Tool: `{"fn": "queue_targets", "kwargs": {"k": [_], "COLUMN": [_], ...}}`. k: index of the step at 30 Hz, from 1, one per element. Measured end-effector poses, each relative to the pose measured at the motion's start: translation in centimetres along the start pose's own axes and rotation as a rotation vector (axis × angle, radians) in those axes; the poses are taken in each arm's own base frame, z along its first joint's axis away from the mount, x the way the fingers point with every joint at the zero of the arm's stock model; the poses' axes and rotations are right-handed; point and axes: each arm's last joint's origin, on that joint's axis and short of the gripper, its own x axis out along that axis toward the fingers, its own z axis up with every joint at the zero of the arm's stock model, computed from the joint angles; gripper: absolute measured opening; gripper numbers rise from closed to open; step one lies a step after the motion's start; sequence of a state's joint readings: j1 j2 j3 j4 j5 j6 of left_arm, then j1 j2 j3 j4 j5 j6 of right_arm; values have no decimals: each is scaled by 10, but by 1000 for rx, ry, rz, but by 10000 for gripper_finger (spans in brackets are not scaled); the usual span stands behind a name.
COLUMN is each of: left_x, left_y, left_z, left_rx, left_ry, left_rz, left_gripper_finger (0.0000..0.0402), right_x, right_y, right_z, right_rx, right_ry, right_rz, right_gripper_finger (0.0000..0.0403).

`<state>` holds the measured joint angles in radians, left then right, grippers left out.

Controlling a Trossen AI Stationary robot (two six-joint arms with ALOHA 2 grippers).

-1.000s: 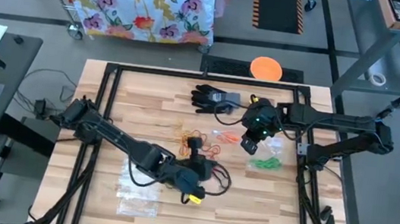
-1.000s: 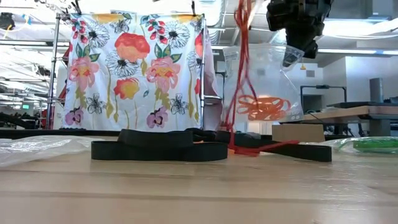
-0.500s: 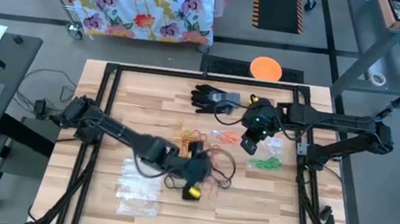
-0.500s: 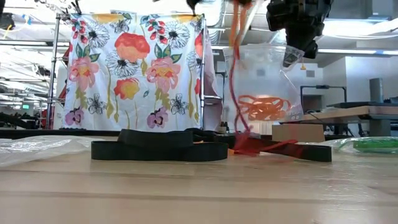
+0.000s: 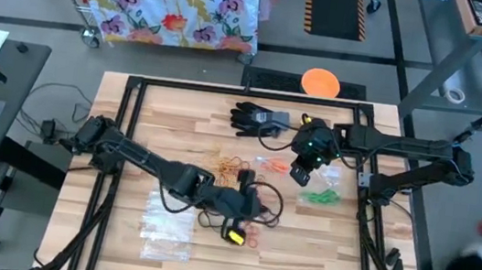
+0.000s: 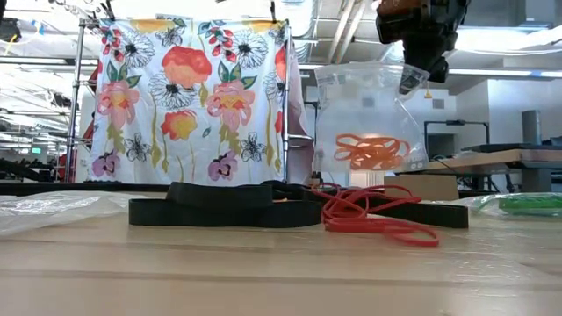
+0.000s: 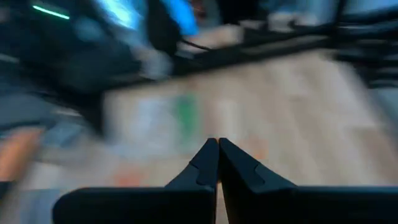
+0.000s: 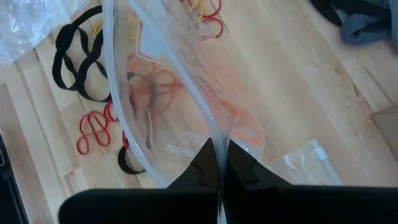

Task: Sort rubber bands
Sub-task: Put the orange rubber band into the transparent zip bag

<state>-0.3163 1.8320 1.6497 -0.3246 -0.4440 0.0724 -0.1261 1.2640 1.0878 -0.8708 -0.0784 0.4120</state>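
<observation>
High view: left gripper is seen low centre above the rubber bands.
Low view: red bands lie centre; a clear bag is pinched upper right.
Left wrist view: fingers closed, empty.
Right wrist view: right gripper is clamped on the bag's edge.

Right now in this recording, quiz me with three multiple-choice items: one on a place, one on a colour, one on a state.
1. Where is the clear bag that the right gripper holds?
A. lifted above the table
B. flat under the glove
C. on the floor

2. What colour are the rubber bands inside that bag?
A. green
B. orange
C. black

3. How does the left gripper stand?
A. wide open
B. shut on the glove
C. shut, holding nothing

Key: 1 A, the low view shows the bag hanging from the gripper; 2 B, orange loops show through the plastic; 3 C, its fingertips meet in the left wrist view with nothing between them.
</observation>
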Motion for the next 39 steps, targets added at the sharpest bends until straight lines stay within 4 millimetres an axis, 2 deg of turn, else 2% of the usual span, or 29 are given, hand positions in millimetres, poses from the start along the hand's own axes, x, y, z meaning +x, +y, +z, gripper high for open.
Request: {"fn": "queue_targets", "kwargs": {"k": [3, 7, 11, 13, 29, 39], "left_x": [6, 14, 23, 25, 32, 34], "left_y": [17, 37, 64, 71, 101, 103], "left_z": [6, 5, -1, -3, -3, -8], "left_rx": [59, 97, 54, 38, 65, 23], "left_ry": [-50, -50, -18, -12, -37, -16], "left_rz": [93, 123, 152, 130, 181, 110], "left_gripper_finger": [0, 0, 0, 0, 0, 0], "right_x": [0, 0, 0, 0, 0, 0], "right_y": [1, 2, 2, 2, 2, 2], "right_z": [2, 3, 4, 4, 4, 4], "right_rx": [-3, -3, -5, -6, -7, -32], "right_ry": [-18, -33, -39, -39, -39, -44], "right_rz": [9, 15, 18, 18, 17, 18], "right_gripper_finger": [0, 0, 0, 0, 0, 0]}}
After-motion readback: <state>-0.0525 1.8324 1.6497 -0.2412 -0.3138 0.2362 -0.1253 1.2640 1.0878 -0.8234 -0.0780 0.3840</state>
